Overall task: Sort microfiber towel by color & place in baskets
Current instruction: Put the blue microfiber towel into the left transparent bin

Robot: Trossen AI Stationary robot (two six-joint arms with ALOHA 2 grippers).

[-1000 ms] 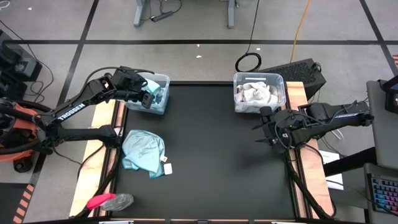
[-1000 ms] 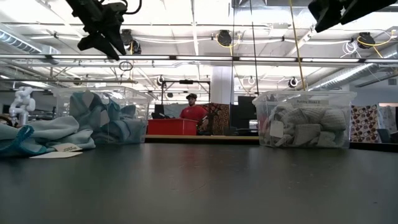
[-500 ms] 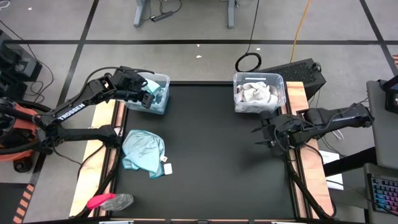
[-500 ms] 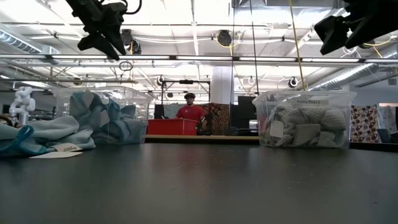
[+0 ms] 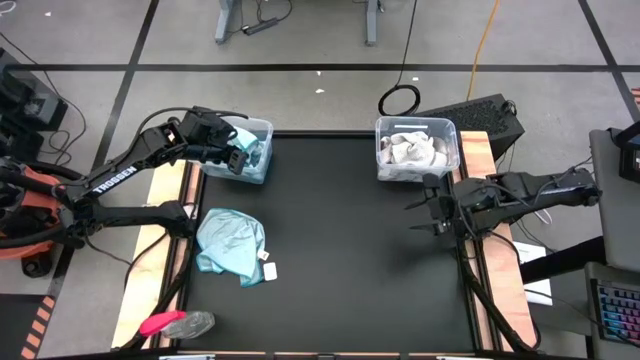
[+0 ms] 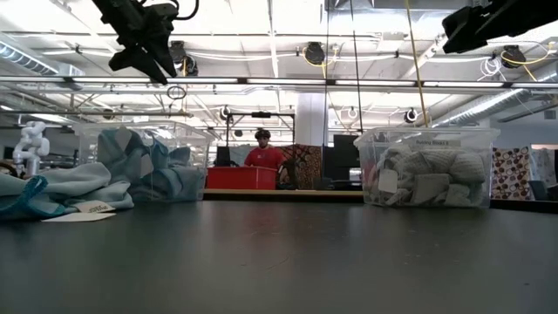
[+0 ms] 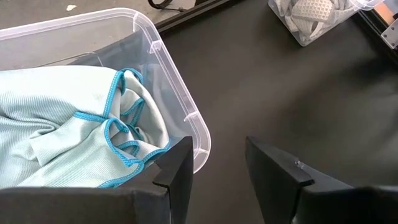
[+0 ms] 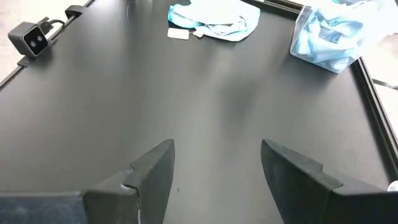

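Observation:
One light teal towel (image 5: 232, 245) lies crumpled on the black table near its left edge, also seen in the right wrist view (image 8: 214, 18). More teal towels (image 7: 68, 124) fill the clear left basket (image 5: 262, 128) at the far left. Pale grey-white towels (image 5: 408, 150) fill the right basket (image 5: 452, 132) at the far right. My left gripper (image 7: 217, 174) hangs open high over the left basket's near right corner, with nothing between its fingers. My right gripper (image 8: 214, 168) hangs open above the table's right side (image 5: 425, 212) and holds nothing.
A pink-and-grey object (image 5: 175, 323) lies at the near left corner. A white tag (image 5: 268, 270) sits beside the loose towel. A small camera (image 8: 34, 38) stands at the table's near edge. Bare black table lies between the baskets. A person (image 6: 261, 157) stands far behind.
My right arm has folded back a little over the table's right side, and its gripper has shifted slightly and changed its tilt. Its fingers stay apart as before.

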